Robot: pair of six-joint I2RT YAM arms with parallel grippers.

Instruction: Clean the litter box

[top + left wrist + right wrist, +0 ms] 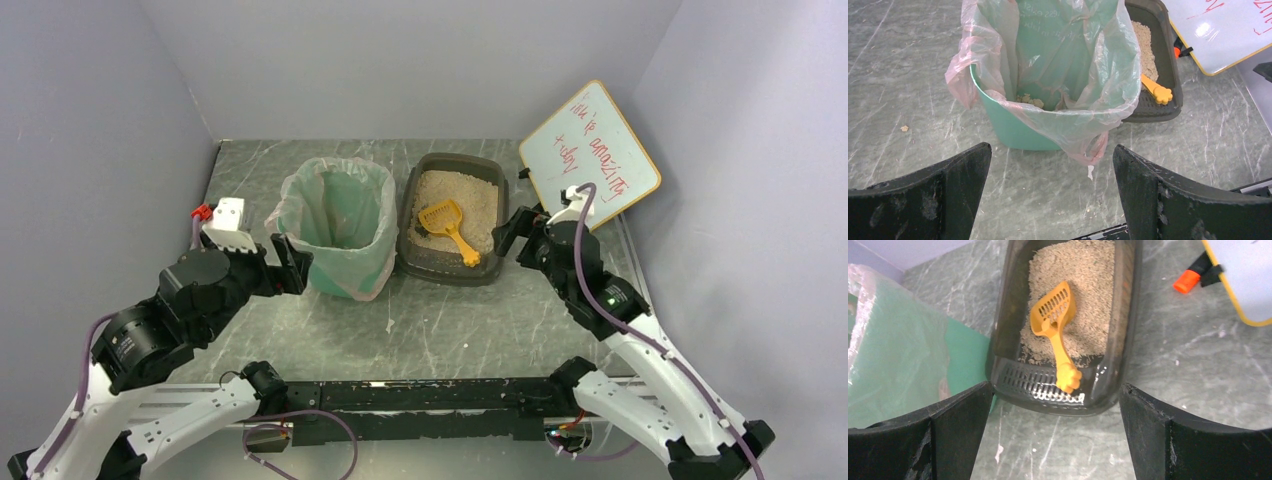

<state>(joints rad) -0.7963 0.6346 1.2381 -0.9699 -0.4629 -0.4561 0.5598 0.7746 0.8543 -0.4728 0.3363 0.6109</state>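
1. Both claws first: my left claw [292, 265] is spread wide with nothing between its fingers, high over the table [450, 330] just left of the green bin [1013, 132].
2. My right claw [513, 230] is spread wide too and holds nothing; it hangs just right of the litter box [406, 235], near its front corner.
3. On the grey marbled tabletop near my left claw lies a small crumb [904, 128] of litter.
4. Past my left fingers, the green bin stands upright with a clear bag liner [1073, 75] folded over its rim. A few clumps of litter [1030, 101] sit at the bottom.
5. Just right of the bin sits the litter box, a dark grey tray flat on the table. I cannot tell whether the liner touches it.
6. An orange slotted scoop [1055, 320] lies inside the box. Its handle end rests on the grated front lip and its head lies on the beige litter, pointing toward the back.
7. Farther right, a whiteboard [590, 150] with a yellow rim and red writing leans tilted against the wall.
8. An orange marker cap [1187, 281] shows at the whiteboard's lower edge.
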